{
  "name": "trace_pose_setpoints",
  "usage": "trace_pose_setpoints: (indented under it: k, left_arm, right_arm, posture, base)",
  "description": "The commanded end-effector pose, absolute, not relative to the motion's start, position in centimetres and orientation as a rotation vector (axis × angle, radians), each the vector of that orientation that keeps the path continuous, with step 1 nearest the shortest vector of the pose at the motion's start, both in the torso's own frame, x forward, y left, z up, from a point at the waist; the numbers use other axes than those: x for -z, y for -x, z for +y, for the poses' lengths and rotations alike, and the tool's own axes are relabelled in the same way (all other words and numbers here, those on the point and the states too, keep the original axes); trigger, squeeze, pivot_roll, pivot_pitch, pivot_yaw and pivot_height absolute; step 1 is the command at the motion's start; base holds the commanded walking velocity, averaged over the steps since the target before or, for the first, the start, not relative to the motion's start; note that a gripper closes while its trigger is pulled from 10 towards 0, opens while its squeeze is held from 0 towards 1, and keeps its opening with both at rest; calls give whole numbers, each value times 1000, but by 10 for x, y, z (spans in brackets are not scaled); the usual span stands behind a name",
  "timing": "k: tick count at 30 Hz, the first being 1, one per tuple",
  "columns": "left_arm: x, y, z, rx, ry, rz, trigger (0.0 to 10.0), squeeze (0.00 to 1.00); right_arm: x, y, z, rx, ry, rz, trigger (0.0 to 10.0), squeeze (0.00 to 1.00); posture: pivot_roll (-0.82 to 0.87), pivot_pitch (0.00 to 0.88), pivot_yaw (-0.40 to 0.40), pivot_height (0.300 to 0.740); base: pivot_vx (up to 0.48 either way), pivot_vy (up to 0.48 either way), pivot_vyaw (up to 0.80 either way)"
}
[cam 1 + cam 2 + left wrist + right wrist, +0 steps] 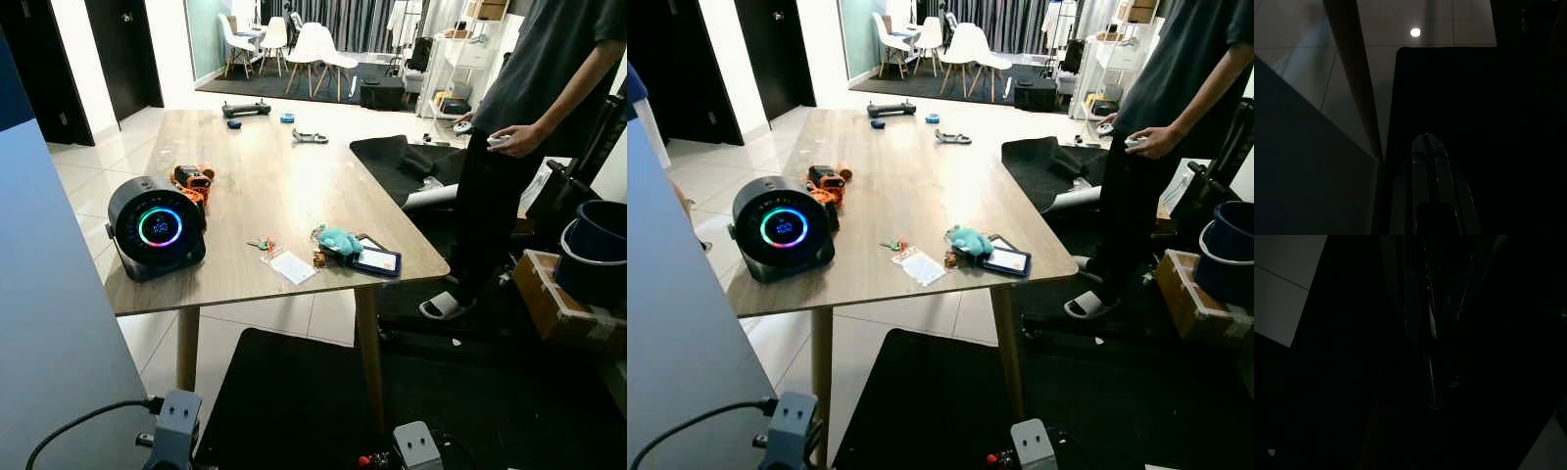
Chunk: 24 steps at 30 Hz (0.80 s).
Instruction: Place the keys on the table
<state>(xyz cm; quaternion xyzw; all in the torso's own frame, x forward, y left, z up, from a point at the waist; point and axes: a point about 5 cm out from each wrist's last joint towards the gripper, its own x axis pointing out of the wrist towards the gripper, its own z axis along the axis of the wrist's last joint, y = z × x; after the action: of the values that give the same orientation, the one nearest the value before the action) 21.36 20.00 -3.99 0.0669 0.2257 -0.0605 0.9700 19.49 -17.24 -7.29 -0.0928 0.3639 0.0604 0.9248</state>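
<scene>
Keys [261,245] lie on my table [265,176] — left pincer [1426,147] pressed together, hanging low; right pincer's [1431,333] state I cannot tell.

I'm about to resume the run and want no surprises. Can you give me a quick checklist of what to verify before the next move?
1. Keys on the table: ok, they lie near the front edge beside a white card.
2. Left gripper free of load: ok, fingers together, nothing between them, hanging low by a table leg.
3. Right gripper state: cannot tell, view too dark.
4. Clutter around the keys: not ok, a teal plush and a tablet sit close.
5. Person near the table's right side: not ok, standing close.
</scene>
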Motion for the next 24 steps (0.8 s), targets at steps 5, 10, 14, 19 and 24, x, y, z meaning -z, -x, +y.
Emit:
trace_pose_setpoints:
  k: [5, 10, 14, 19, 24]
  left_arm:
    - [43, -204, 208, 108, -148, 473, 10000, 0]
    - [45, -200, 207, 98, -140, 474, 10000, 0]
    - [45, -200, 205, 97, -136, 474, 10000, 0]
    - [45, -202, 201, 96, -121, 468, 10000, 0]
    - [44, -209, 192, 105, -107, 469, 10000, 0]
  right_arm:
    - [72, -197, -167, -163, 204, 741, 10000, 0]
    - [72, -197, -169, -171, 216, 742, 10000, 0]
    - [71, -198, -172, -168, 220, 740, 10000, 0]
    - [70, -199, -175, -163, 226, 737, 10000, 0]
    - [69, -199, -184, -142, 237, 734, 10000, 0]
  posture:
    - [156, 54, -50, 740]
    - [149, 57, -63, 740]
    - [139, 55, -63, 740]
    - [118, 51, -59, 740]
    - [87, 39, -53, 740]
  base:
    - [0, 0, 0]
    - [0, 0, 0]
    - [0, 0, 0]
    - [0, 0, 0]
    - [0, 0, 0]
